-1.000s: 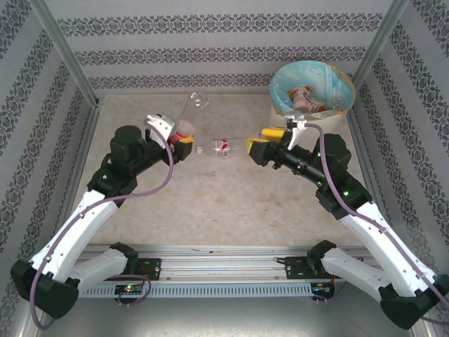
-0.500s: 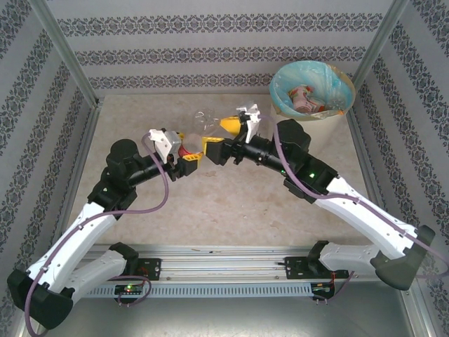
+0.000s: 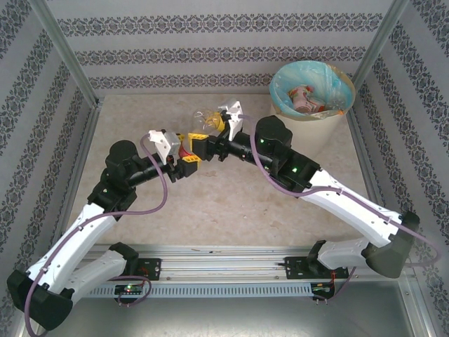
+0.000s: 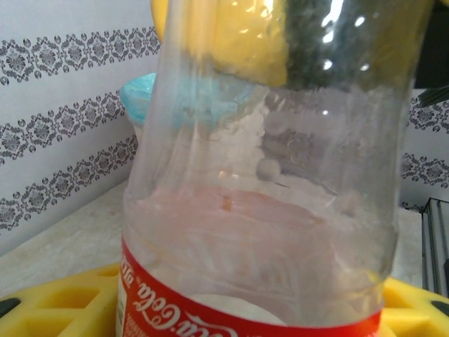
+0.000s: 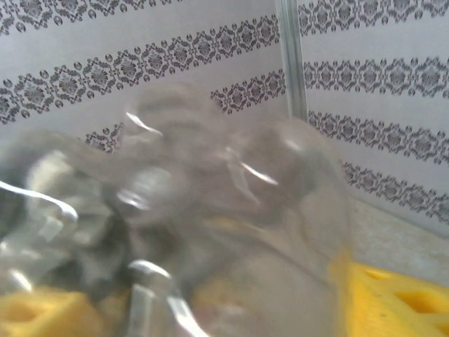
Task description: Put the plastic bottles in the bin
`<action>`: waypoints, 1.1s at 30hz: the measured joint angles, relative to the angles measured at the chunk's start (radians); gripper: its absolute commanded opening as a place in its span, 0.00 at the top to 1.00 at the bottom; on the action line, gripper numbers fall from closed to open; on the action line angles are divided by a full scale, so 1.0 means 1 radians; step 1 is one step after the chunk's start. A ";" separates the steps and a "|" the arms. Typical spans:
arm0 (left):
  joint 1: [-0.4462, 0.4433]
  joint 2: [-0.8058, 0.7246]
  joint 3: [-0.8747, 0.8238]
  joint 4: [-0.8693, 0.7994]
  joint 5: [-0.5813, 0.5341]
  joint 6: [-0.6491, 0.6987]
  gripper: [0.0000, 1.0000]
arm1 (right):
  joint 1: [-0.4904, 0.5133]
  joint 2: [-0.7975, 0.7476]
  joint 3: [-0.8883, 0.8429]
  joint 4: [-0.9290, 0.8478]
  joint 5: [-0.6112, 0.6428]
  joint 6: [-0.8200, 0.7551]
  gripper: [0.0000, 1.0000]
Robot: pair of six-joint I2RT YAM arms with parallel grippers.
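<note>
One red-labelled bottle (image 4: 259, 210) stands clamped in the left gripper (image 3: 184, 154), its clear length running away toward the right gripper (image 3: 209, 133), whose yellow fingers (image 5: 400, 295) straddle it, squeezing or not I cannot tell; the bin (image 3: 275, 90) sits beyond, far right, nearer that arm

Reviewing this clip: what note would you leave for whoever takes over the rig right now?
Left gripper: shut on a clear plastic bottle with a red label.
Right gripper: close beside it, jaws astride the same clear bottle, blurred; grip unclear.
Round cream-white bin with turquoise liner, far right corner: a few bottles already inside.
Left to do: get the bottle at the grippers and the one on the table into the bin.
</note>
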 measured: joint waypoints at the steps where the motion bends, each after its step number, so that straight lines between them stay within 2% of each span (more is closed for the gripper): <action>1: 0.000 0.004 0.000 0.000 -0.002 0.000 0.99 | 0.003 0.006 0.008 0.000 0.007 -0.010 0.35; 4: -0.003 0.009 0.000 0.001 -0.016 0.004 0.93 | 0.005 0.021 0.028 -0.006 0.018 -0.034 0.43; 7: -0.008 0.009 -0.002 0.003 -0.034 0.007 0.82 | 0.006 0.023 0.029 -0.009 0.020 -0.037 0.47; 10: -0.013 0.003 -0.018 0.027 -0.048 0.007 0.76 | 0.009 0.022 0.029 -0.012 0.025 -0.040 0.48; 14: -0.014 0.001 -0.033 0.053 -0.053 0.006 0.51 | 0.009 0.018 0.028 -0.021 0.026 -0.040 0.52; 18: -0.020 -0.003 -0.037 0.068 -0.058 0.005 0.15 | 0.008 0.008 0.027 -0.031 0.033 -0.036 0.54; 25: -0.019 -0.049 -0.068 0.077 -0.131 0.008 0.08 | -0.103 -0.031 0.044 -0.054 0.095 -0.040 0.55; 28: -0.019 -0.075 -0.084 0.096 -0.175 0.012 0.01 | -0.161 -0.031 0.084 -0.084 0.096 -0.049 0.55; 33: -0.019 -0.107 -0.113 0.113 -0.240 0.030 0.00 | -0.263 -0.019 0.193 -0.152 0.126 -0.130 0.53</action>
